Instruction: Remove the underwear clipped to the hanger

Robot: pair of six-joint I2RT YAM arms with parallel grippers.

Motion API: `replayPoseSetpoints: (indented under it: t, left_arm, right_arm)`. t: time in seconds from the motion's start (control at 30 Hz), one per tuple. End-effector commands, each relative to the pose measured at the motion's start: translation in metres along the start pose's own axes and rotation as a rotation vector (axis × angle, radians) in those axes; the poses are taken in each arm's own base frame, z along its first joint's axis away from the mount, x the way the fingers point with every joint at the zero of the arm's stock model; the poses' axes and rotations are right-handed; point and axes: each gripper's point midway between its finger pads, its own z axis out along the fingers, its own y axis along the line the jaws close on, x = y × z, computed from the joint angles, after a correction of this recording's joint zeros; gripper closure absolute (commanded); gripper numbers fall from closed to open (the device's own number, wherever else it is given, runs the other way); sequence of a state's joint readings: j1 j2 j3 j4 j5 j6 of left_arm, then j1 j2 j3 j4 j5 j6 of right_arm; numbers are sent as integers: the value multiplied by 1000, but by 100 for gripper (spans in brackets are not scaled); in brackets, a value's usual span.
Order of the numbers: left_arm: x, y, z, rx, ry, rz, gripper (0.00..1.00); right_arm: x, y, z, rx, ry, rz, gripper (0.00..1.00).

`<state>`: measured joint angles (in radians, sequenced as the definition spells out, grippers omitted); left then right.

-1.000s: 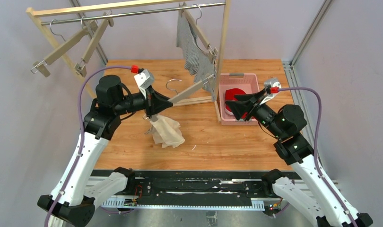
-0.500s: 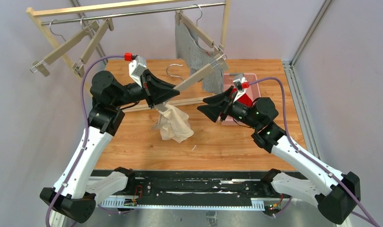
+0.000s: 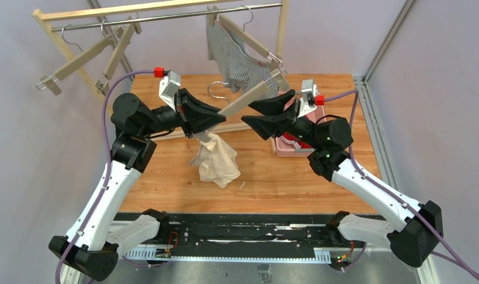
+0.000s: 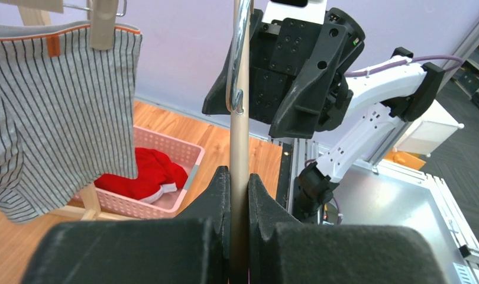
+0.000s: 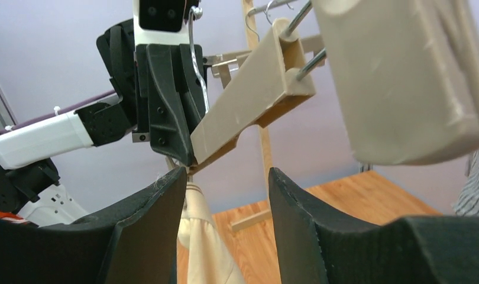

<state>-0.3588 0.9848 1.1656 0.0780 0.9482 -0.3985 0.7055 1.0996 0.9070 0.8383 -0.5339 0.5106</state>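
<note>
My left gripper (image 3: 220,116) is shut on the beige wooden hanger (image 3: 249,96) and holds it slanted above the table; the bar runs between the jaws (image 4: 239,177). The cream underwear (image 3: 219,163) hangs from the hanger's low end, beside that gripper. My right gripper (image 3: 248,113) stands open just right of the hanger, and its wrist view looks up at the hanger (image 5: 249,112) with the cream underwear (image 5: 201,248) below. The striped underwear (image 3: 234,56) is clipped to a hanger on the rack. The red underwear (image 4: 142,177) lies in the pink basket (image 4: 166,204).
A wooden rack with a metal rail (image 3: 166,16) stands at the back, its upright post (image 3: 280,29) near the right gripper. Bare hangers (image 3: 86,56) dangle at its left end. The right arm covers most of the pink basket (image 3: 281,148).
The right arm has swung left from the basket to the held hanger, its jaws widening slightly. The left arm lifted the hanger and cream underwear a little. The striped underwear swung left.
</note>
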Motion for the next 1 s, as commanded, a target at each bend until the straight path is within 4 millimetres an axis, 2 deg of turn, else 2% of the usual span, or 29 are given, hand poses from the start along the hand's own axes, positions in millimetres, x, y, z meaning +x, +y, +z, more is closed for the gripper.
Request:
replayPoseSetpoints:
  t: [0.0, 0.27, 0.47, 0.53, 0.57, 0.63, 0.77, 0.83, 0.97]
  left_arm:
    - [-21, -17, 1, 32, -70, 52, 100]
    - [-25, -33, 8, 90, -82, 42, 100]
    - [-25, -32, 9, 84, -89, 43, 100]
    - [-26, -33, 10, 93, -95, 39, 100]
    - [-28, -35, 10, 99, -106, 43, 100]
    - [-30, -36, 11, 108, -123, 38, 100]
    - [-35, -35, 13, 105, -150, 20, 100]
    - [-36, -33, 14, 95, -155, 17, 94]
    - [-33, -27, 14, 65, -164, -8, 72]
  right_arm:
    - [-37, 21, 12, -99, -125, -62, 45]
    - [-58, 25, 25, -151, -206, -98, 47]
    - [-66, 30, 29, -181, -223, -95, 52]
    - [-68, 31, 30, -183, -226, -92, 64]
    - [-68, 31, 30, -183, -223, -87, 73]
    - [-69, 31, 32, -183, -213, -80, 98]
    - [-68, 31, 31, -179, -212, -85, 100]
    - [-70, 31, 31, -181, -215, -88, 99]
    - [-72, 32, 29, -180, -239, -81, 99]
